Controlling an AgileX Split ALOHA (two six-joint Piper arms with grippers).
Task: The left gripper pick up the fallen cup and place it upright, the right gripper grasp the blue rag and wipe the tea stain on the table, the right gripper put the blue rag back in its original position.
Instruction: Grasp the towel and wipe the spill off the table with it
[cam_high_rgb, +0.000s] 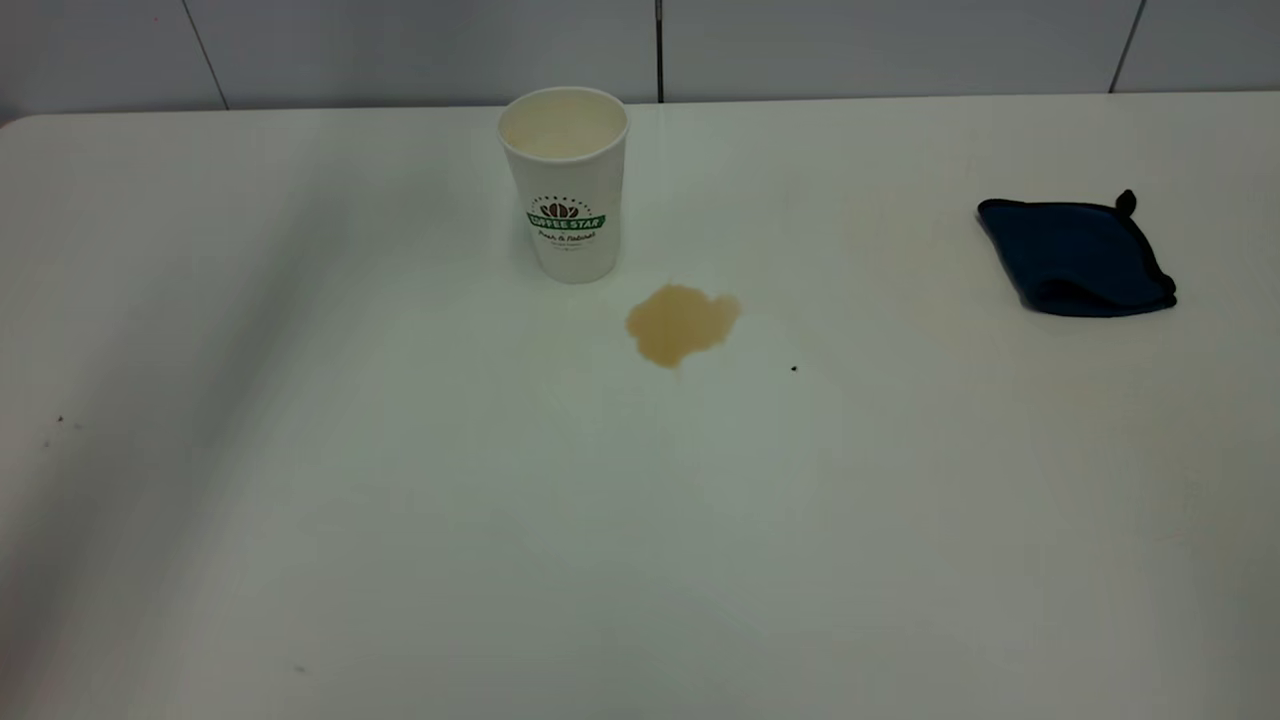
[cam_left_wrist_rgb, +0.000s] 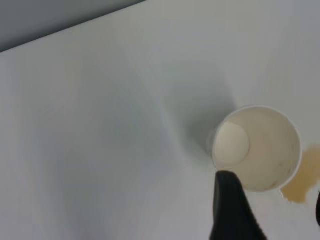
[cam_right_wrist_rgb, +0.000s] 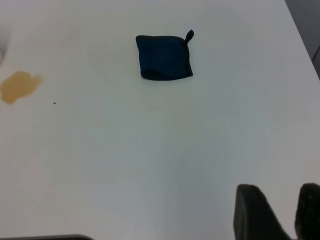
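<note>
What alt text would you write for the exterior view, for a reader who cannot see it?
A white paper cup with a green logo stands upright near the far edge of a white table, with a small light-brown tea stain just in front of it and to its right. A folded blue rag lies apart at the right. No arm shows here.

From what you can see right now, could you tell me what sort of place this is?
Probably a lab test bench: a plain white table against a grey panelled wall, bearing only a white paper cup, a light-brown tea stain and a folded blue rag.
</note>
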